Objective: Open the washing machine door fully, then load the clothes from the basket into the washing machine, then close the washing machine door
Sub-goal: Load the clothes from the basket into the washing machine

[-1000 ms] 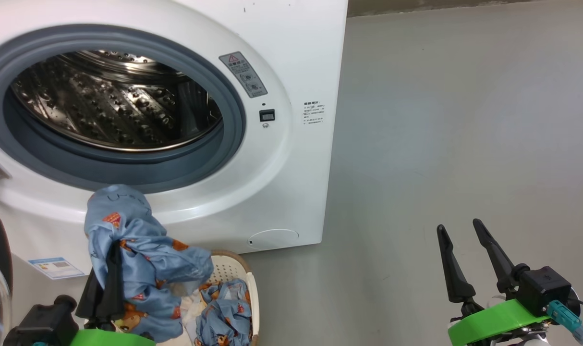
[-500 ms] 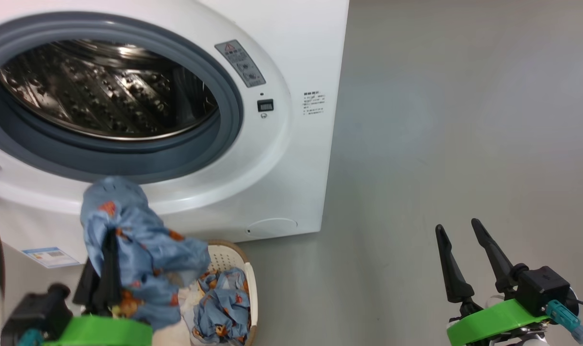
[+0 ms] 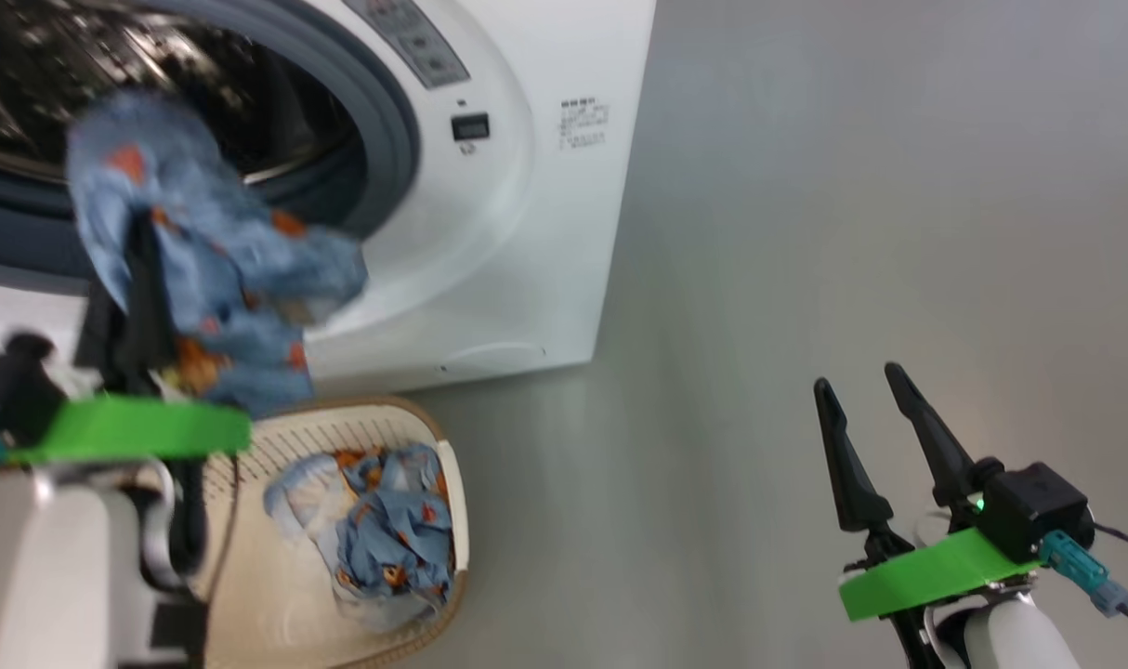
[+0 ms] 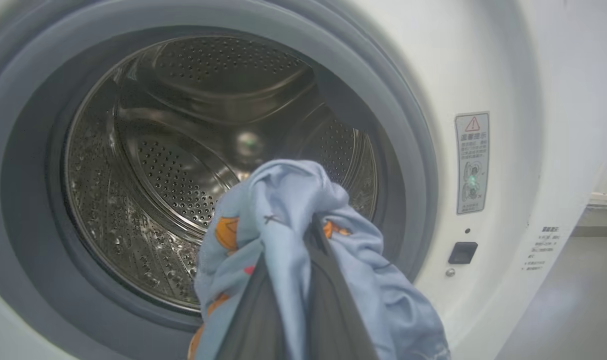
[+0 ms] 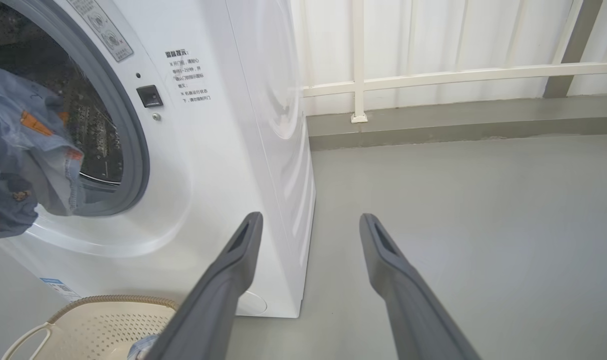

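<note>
the smooth grey floor [image 3: 806,232] carries the white washing machine [image 3: 536,242], standing at the head view's left. the cream basket [image 3: 285,446] sits on the floor just before the machine's lower front. behind, the floor meets a low grey kerb [image 5: 458,122] under a white railing [image 5: 433,79].

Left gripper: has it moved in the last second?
Yes. The left gripper, shut on the blue garment, moved level toward the washing machine's opening.

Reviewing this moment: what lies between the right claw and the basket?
Bare grey floor lies between the right claw and the basket, nothing else; the head view shows it.
</note>
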You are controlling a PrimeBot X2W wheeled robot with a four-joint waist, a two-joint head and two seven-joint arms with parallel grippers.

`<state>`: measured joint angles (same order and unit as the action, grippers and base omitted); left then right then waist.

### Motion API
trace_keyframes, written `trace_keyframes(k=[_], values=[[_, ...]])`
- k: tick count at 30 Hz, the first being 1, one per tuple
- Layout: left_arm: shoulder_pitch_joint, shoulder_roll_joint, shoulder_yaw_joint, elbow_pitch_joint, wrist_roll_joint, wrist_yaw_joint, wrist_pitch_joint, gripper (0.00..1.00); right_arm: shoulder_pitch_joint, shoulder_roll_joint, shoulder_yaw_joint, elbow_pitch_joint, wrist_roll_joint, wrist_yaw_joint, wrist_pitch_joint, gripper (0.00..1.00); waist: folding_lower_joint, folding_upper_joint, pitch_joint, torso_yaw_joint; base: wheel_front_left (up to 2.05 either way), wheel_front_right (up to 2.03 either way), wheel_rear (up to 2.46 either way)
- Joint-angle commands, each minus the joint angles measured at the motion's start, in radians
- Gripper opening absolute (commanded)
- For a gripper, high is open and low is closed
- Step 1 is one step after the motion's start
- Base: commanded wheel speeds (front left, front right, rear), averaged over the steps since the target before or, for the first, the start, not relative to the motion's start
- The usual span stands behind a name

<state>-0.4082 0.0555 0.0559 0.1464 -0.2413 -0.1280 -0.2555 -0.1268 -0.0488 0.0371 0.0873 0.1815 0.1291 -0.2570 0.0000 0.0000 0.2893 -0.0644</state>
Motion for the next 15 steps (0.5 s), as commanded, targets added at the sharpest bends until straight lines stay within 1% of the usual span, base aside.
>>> trace_keyframes(k=[1,11,15], values=[[-0.048,0.04,0.032,-0.012,0.009,-0.002,-0.006,0.0,-0.025,-0.001,0.031,-0.027,0.007,0.002,-0.005,1.0,0.0,0.0,0.09,-0.036,0.0,0.0,0.0],[-0.275,0.15,0.044,0.112,0.0,-0.003,-0.006,0.0,-0.087,-0.001,0.05,-0.052,0.03,0.002,-0.005,1.0,0.0,0.0,0.257,-0.088,0.0,0.0,0.0],[-0.355,0.203,-0.002,0.18,-0.024,-0.003,-0.006,0.0,-0.1,-0.001,0.061,-0.045,0.045,0.002,-0.005,1.0,0.0,0.0,0.307,-0.097,0.0,0.0,0.0]])
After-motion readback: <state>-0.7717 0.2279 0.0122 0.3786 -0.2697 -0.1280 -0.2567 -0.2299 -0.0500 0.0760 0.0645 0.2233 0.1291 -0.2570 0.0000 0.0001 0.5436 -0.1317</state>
